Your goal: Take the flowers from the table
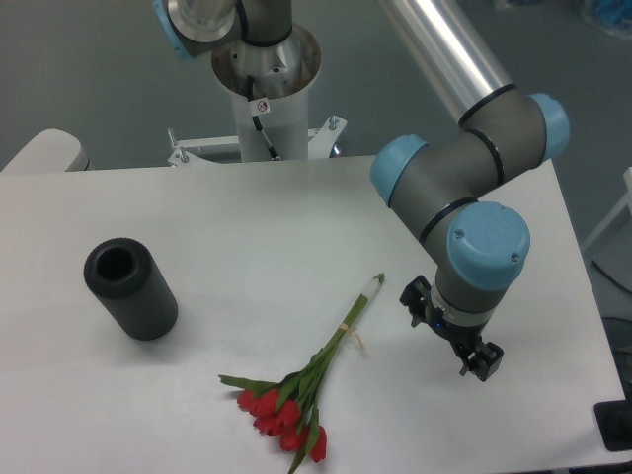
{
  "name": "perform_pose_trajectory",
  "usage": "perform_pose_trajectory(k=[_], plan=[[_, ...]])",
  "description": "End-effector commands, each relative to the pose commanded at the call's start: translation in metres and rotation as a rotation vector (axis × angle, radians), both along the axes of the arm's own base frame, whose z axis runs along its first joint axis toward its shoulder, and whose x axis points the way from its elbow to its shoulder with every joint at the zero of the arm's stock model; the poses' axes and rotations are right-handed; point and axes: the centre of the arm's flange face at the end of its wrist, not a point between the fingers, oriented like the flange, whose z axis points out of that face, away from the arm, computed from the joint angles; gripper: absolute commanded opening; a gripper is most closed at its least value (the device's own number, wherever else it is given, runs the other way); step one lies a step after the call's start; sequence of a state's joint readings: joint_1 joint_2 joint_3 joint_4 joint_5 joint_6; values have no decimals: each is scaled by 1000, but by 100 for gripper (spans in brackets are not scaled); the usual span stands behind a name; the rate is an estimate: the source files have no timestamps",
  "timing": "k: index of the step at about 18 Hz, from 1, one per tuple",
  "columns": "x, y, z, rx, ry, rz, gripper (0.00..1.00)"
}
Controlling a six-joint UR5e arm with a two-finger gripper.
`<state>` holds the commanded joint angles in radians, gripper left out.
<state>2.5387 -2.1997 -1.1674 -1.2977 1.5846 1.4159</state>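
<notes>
The flowers lie flat on the white table, near the front middle. The red tulip heads point to the front left and the pale stem tip points to the back right. My gripper hangs under the blue-capped wrist, just right of the stem tip and apart from it. Its two black fingers show on either side of the wrist, spread apart with nothing between them. The wrist hides most of the gripper body.
A black hollow cylinder stands on the left of the table. The arm's base column rises at the back middle edge. The table's right edge runs close behind the arm.
</notes>
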Motion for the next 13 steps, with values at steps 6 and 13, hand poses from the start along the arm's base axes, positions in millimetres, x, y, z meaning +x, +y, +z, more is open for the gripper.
perform_pose_trajectory(k=[6, 13], plan=[[0, 0, 0, 0, 0, 0, 100], [20, 3, -6, 15, 5, 7, 100]])
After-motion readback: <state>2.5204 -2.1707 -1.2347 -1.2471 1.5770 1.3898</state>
